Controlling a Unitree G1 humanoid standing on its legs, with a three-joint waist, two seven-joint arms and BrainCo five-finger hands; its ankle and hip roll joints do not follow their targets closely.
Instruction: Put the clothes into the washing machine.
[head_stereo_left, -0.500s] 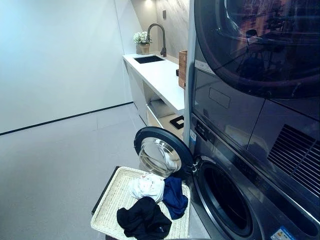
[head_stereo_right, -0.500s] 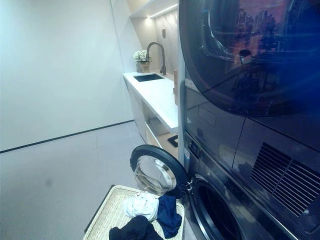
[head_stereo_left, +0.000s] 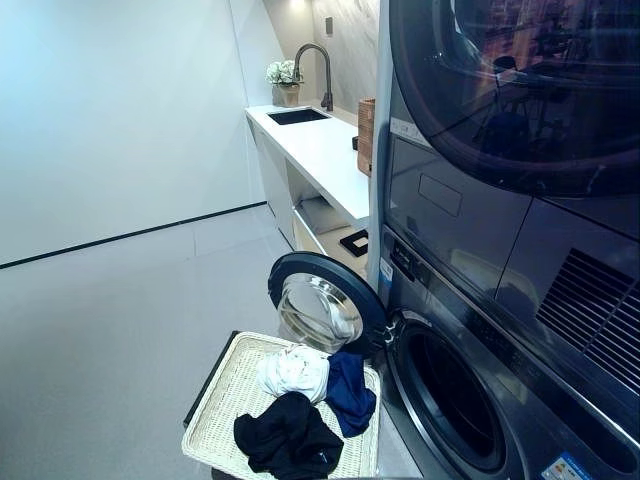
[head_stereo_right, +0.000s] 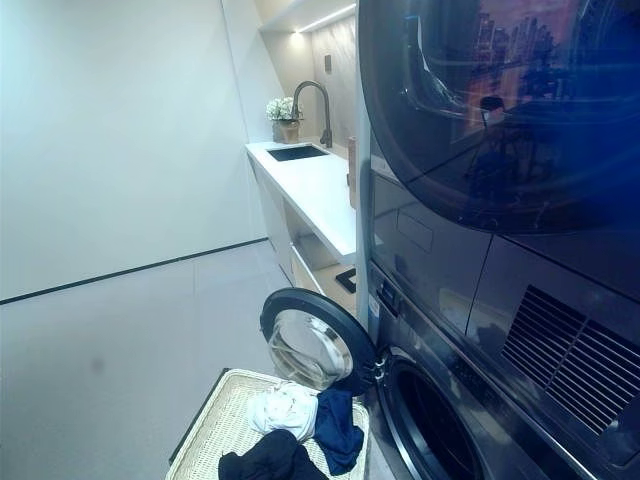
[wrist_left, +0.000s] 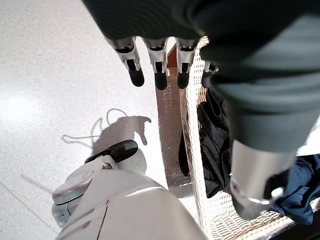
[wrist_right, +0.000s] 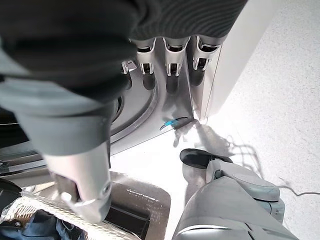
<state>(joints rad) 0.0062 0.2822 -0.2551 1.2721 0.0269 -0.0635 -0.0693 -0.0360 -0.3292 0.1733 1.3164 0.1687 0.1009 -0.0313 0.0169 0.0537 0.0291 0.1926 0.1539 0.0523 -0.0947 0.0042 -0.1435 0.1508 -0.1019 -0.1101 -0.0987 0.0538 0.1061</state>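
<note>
A pale wicker basket (head_stereo_left: 215, 400) stands on a low dark stand in front of the washing machine. In it lie a white garment (head_stereo_left: 293, 372), a blue one (head_stereo_left: 349, 392) and a black one (head_stereo_left: 288, 438). The washer's round door (head_stereo_left: 322, 305) is swung open to the left, just above the basket, and the dark drum opening (head_stereo_left: 450, 400) is exposed. My left hand (wrist_left: 156, 55) hangs open over the floor beside the basket rim (wrist_left: 192, 150), with the black garment (wrist_left: 215, 145) past it. My right hand (wrist_right: 167, 60) hangs open near the washer's lower front (wrist_right: 145, 110), holding nothing.
A dark dryer (head_stereo_left: 500, 90) is stacked on top of the washer. Behind it runs a white counter (head_stereo_left: 320, 155) with a sink, a tall faucet (head_stereo_left: 318, 70) and a small flower pot (head_stereo_left: 285, 85). Open grey floor (head_stereo_left: 110, 340) spreads to the left, up to a white wall.
</note>
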